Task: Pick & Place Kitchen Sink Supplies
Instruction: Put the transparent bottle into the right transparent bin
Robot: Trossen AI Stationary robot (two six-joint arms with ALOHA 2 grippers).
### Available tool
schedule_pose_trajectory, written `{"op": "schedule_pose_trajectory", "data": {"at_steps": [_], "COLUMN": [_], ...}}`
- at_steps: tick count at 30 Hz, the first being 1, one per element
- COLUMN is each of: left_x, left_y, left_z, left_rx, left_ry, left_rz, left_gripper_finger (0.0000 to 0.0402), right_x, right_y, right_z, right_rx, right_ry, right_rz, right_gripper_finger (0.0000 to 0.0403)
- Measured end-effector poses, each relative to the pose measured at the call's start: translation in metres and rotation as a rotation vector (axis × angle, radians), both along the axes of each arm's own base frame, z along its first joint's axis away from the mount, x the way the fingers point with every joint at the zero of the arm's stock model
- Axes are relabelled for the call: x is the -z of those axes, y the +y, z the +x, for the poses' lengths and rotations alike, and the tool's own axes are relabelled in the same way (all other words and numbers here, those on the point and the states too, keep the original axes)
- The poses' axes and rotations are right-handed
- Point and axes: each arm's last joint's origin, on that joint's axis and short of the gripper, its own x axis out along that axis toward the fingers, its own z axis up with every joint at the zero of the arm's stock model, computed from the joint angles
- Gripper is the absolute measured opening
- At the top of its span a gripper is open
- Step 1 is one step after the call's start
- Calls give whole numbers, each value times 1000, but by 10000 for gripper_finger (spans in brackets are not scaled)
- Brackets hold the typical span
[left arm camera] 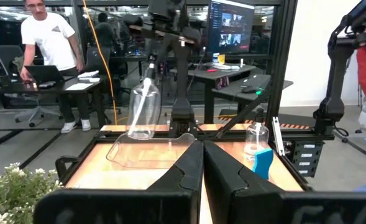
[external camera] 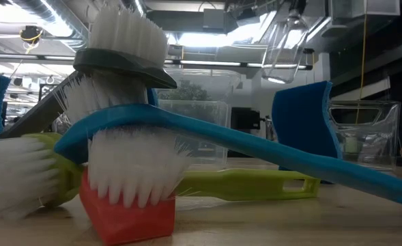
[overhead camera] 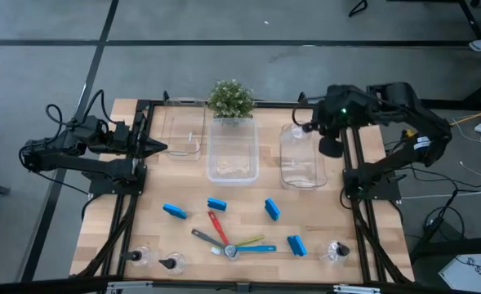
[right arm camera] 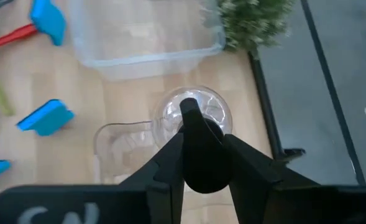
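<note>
blue brush [external camera: 255,147] handle cut off at low view's edge, red brush [external camera: 125,212] handle hidden behind bristles

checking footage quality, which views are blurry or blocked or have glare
Low view: brush heads fill the foreground, blocking most of the table; ceiling lights glare behind. Right wrist view: right gripper and bottle soft, plant blurred. High view: evenly lit, clear. Left wrist view: left gripper dark, background sharp.
</note>
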Motion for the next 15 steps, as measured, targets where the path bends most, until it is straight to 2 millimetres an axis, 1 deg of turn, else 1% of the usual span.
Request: {"op": "schedule_pose_trajectory", "data": {"at_steps": [4, 8, 15], "left_x": [0, 0, 0], "left_y": [0, 0, 0], "left_z": [0, 0, 0], "left_rx": [0, 0, 0], "left_ry": [0, 0, 0], "left_rz": [0, 0, 0], "left_gripper_finger": [6, 6, 6], "right_x": [0, 0, 5], "right_y": [-14, -27, -44], "right_z": [-3, -6, -10], "right_rx": [77, 147, 216], "right_ry": [0, 0, 7], "right_rz": [0, 1, 56], "right_gripper_finger": [95, 107, 94]}}
